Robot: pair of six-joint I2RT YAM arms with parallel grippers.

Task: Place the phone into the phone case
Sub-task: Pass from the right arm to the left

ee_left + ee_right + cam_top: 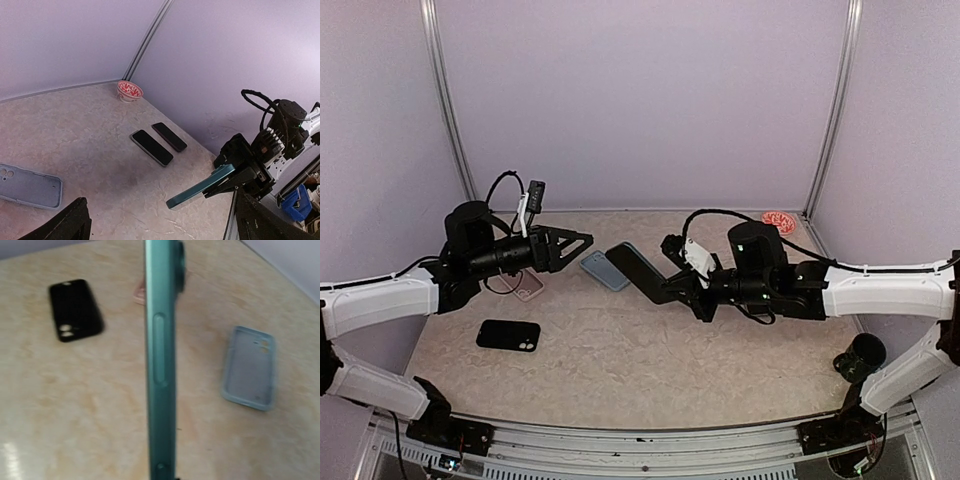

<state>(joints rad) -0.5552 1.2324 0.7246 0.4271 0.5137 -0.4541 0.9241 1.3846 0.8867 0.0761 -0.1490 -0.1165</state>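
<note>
Your phone (160, 365), teal at the edge, is off the table. The right gripper (672, 290) pinches it at one end, fingers pressed onto it, and it juts out tilted over the tabletop toward the left. Just beside its free end the case (603, 270), blue-grey, lies flat with its hollow side up. The left gripper (582, 242) hangs close by, fingers spread wide and holding nothing. Further left you have a black case (508, 335) and a pink item (528, 287) partly under the left arm. Two dark phones (152, 147) lie side by side near the right wall, and a red-patterned bowl (129, 90) sits in the back corner. The table (650, 370) is beige and marbled. Plain lilac walls (640, 100) enclose it, with metal posts (447, 100) at the back corners.
</note>
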